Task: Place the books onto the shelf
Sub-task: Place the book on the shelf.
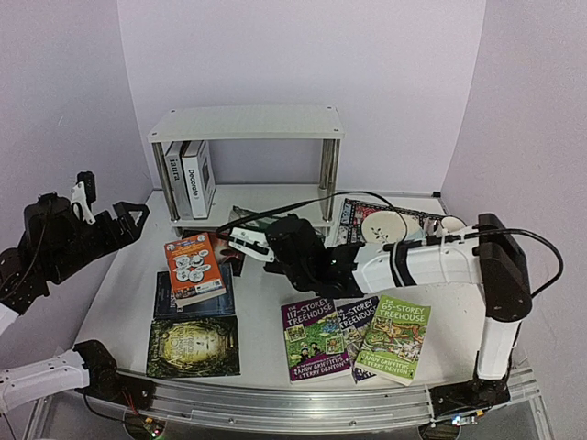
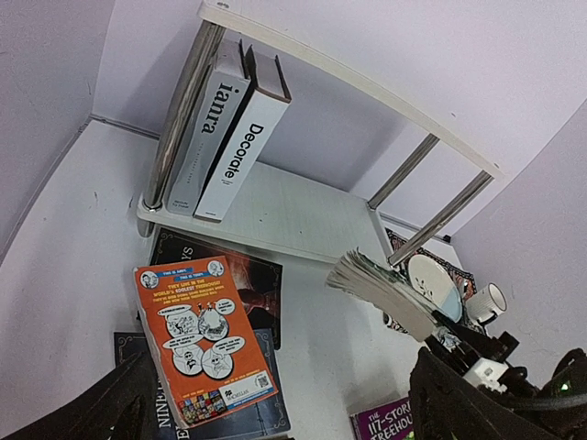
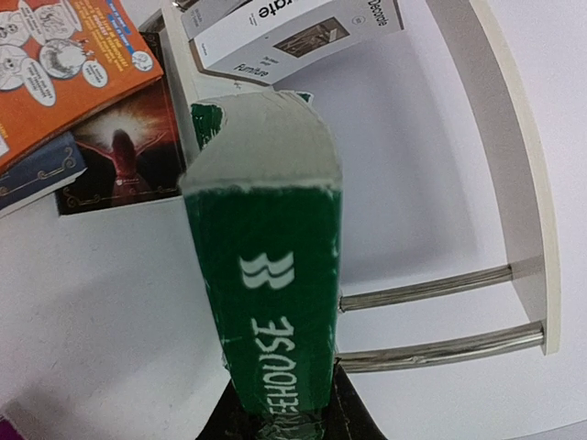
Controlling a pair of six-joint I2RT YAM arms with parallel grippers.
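The right end effector [image 3: 280, 423] is clamped narrowly on a green book [image 3: 266, 302], held by its lower end with the spine towards the wrist camera and the page block pointing at the shelf [image 1: 248, 122]. It looks held flat so it can slide into the lower tier beside the two white hardbacks [image 1: 191, 177] standing at that tier's left end. The book hangs just in front of the lower board; whether it touches the board cannot be told. The left end effector [image 1: 133, 224] hovers wide and empty at the far left of the worktop [image 1: 119, 293], seemingly parked clear of the approach. Other books remain flat on the worktop: an orange book [image 1: 194, 268] stacked on dark ones at near left, and three Treehouse paperbacks [image 1: 353, 337] fanned at near right. The gripping fingers are mostly hidden under the green book and its title is cut off. The right arm masks part of the mat [image 1: 353, 220] at far right.
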